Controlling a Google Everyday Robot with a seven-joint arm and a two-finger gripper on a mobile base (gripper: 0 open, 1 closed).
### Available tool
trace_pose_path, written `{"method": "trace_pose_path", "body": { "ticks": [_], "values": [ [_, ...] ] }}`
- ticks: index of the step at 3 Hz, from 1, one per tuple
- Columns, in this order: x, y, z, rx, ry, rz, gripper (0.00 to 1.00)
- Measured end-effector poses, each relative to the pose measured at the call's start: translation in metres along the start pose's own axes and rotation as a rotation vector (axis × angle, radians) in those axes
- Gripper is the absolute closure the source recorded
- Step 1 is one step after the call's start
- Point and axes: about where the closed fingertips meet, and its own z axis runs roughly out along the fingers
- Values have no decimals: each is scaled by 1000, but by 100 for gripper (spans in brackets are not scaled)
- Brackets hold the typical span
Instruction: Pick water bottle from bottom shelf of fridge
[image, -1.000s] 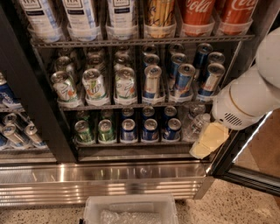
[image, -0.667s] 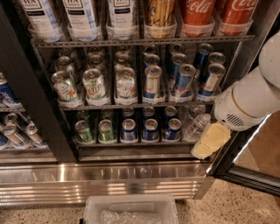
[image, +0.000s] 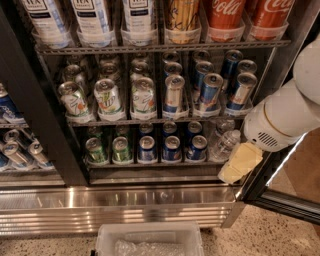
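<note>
Coca-Cola on red cans (image: 225, 15), 7UP on green-white cans (image: 107, 95); tool (image: 239, 164) beside bottom shelf (image: 150, 165).

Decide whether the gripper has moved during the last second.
No. The gripper remains at the right end of the bottom shelf, beside the front water bottle.

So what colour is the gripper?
Pale cream-yellow, camera view; the gripper sits at the right end of the bottom shelf, by the water bottle.

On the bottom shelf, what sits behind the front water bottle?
A second clear bottle stands right behind the front water bottle, in the same lane. Anything deeper is lost in shadow. The gripper hangs just below and in front, at the bottom shelf right end.
</note>
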Motion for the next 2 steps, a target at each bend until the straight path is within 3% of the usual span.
{"method": "trace_pose_path", "body": {
  "ticks": [1,2],
  "values": [
    [2,3,2,-3,5,2,0],
    [22,22,18,-21,31,5,0]
  ]
}}
